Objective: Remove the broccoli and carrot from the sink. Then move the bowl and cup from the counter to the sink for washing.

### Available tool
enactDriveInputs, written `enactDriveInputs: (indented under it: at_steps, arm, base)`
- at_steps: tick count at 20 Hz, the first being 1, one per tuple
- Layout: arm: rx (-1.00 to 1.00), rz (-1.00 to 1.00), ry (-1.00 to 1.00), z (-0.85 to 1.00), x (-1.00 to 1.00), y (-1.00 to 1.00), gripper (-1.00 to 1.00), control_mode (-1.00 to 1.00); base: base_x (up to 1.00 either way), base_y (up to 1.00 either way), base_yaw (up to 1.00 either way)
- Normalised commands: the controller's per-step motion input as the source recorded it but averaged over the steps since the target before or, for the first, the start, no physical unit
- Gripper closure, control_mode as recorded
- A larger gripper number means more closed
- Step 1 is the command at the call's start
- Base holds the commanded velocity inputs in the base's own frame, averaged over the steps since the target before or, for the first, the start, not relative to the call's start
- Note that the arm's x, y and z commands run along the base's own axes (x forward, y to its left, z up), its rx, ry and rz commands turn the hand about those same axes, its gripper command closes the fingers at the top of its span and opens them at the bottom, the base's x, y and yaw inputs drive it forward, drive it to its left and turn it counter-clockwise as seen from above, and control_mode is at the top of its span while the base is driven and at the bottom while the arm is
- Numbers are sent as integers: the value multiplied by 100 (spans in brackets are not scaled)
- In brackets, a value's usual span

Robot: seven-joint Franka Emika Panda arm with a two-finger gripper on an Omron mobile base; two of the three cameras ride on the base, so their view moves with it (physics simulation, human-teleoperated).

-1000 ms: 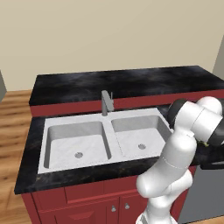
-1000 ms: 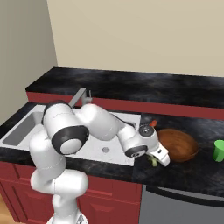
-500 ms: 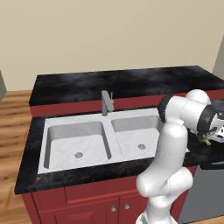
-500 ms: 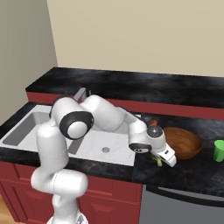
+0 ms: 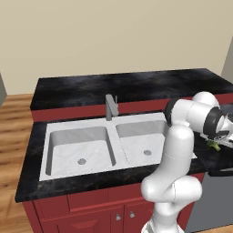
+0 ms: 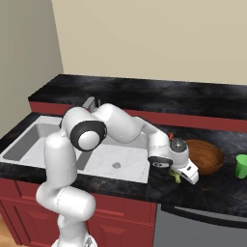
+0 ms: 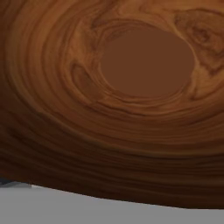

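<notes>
Broccoli: small green piece with a pale stem, low over the black counter just right of the sink, beside the bowl's left edge; mostly hidden.
Carrot: small orange-red tip on the counter, behind the bowl's left side, near the sink's right rim.
Sink: white-grey, two basins, each with a round drain; grey faucet at centre back.
Bowl: round, reddish-brown wood grain, upright on the counter right of the sink; its inside shows a flat darker centre.
Cup: bright green, upright, right of the bowl, apart from it.
</notes>
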Motion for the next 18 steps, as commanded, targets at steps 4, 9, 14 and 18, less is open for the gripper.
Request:
enactDriveInputs:
  at_steps: [4, 9, 14, 18]
  arm:
    - [0, 0, 6, -12, 0, 14, -100, -100]
    - [0, 0, 15, -11, -3, 10, -100, -100]
    - [0, 0, 18, -12, -11, 5, -100, -100]
    - [0, 0, 11, -3, -18, 5, -100, -100]
  base:
    - [0, 0, 0]
    - [0, 0, 0]
    - [0, 0, 0]
    - [0, 0, 0]
